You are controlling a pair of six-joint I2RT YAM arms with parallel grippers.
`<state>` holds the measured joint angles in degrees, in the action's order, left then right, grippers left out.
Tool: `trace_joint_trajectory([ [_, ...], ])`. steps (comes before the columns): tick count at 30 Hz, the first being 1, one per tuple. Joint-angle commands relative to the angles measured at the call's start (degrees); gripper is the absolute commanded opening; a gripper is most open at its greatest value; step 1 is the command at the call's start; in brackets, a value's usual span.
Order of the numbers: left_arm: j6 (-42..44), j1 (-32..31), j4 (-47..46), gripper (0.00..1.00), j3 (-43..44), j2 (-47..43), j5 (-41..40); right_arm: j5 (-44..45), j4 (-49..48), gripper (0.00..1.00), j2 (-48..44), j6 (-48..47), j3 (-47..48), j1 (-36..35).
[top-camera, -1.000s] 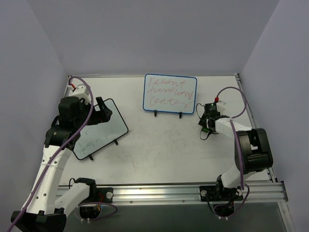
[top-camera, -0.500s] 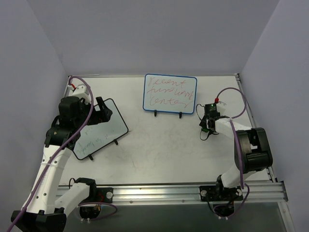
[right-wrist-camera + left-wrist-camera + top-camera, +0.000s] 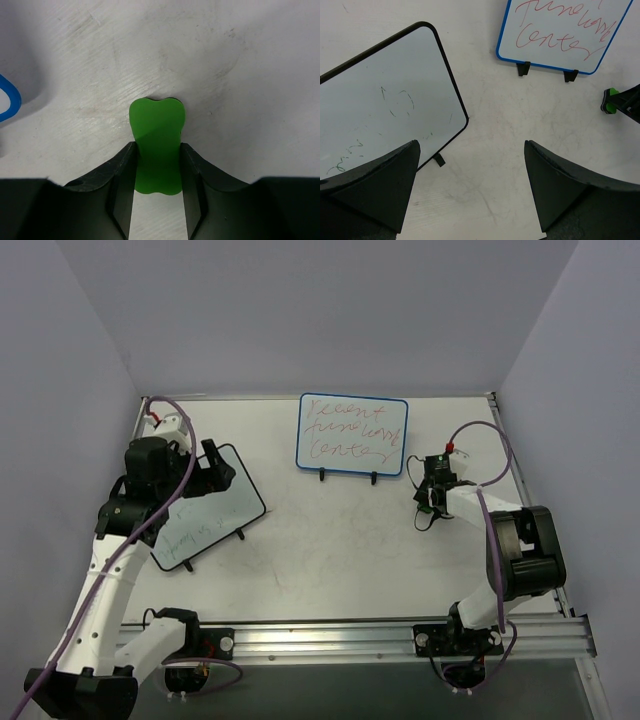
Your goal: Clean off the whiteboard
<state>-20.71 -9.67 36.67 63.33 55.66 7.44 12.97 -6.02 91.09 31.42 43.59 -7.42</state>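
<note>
The right gripper [image 3: 157, 150], clamped on the green eraser [image 3: 157, 120], should lift squarely and swing toward 10 o'clock to the whiteboard [image 3: 353, 433] at the bench's [image 3: 330, 550] 12 o'clock, while the left gripper [image 3: 471, 147] gapes empty.

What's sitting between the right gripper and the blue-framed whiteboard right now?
Nothing. The top external view shows only bare table between the right gripper, shut on a green eraser, and the whiteboard.

Overhead from behind, wrist cameras close, facing down (left shares whiteboard [image 3: 565, 30])
</note>
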Motion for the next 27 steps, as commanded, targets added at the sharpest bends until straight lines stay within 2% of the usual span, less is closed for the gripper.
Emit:
trace_joint_trajectory([
  [1, -2.2, 0.3, -3.9, 0.94, 1.1, 2.0, 3.0, 0.7, 1.1, 0.19, -3.9, -0.7, 0.8, 0.5],
  [4, -4.9, -0.3, -6.8, 0.94, 2.8, 5.2, 4.2, 0.3, 2.1, 0.18, -5.7, -1.4, 2.5, 0.5],
  [7, -7.5, -3.9, -11.4, 0.94, 5.8, 10.2, 2.3, 0.0, 3.4, 0.17, -7.1, -2.0, 4.6, 0.5],
  [10, -9.3, -8.8, -15.9, 0.95, 11.7, 18.6, -1.4, -0.1, 4.2, 0.17, -8.4, -2.7, 6.1, 0.3],
  [14, -11.5, -10.1, -23.3, 0.99, 21.4, 35.3, -1.7, -1.1, 5.3, 0.17, -9.3, -3.1, 10.4, -0.9],
  [15, -11.5, -9.9, -24.3, 1.00, 26.0, 38.0, -1.8, -1.5, 5.3, 0.17, -9.4, -3.3, 11.0, -1.2],
  [17, -11.6, -9.1, -26.8, 1.00, 30.6, 46.3, 0.0, -1.7, 5.6, 0.17, -9.7, -3.6, 12.4, -2.3],
  [18, -12.1, -8.6, -27.9, 0.95, 32.9, 48.8, 1.5, -1.6, 5.6, 0.17, -9.9, -3.8, 13.4, -2.8],
  [20, -12.4, -7.0, -31.1, 0.92, 38.9, 55.6, 5.8, -1.4, 4.9, 0.17, -9.8, -4.8, 14.4, -4.5],
  [22, -13.0, -5.9, -32.1, 0.91, 45.1, 59.5, 9.7, -0.9, 4.7, 0.17, -9.4, -5.3, 15.8, -5.8],
  [27, -13.0, -4.0, -35.6, 0.89, 54.5, 71.5, 14.9, -1.4, 2.9, 0.17, -7.5, -6.2, 18.7, -8.3],
])
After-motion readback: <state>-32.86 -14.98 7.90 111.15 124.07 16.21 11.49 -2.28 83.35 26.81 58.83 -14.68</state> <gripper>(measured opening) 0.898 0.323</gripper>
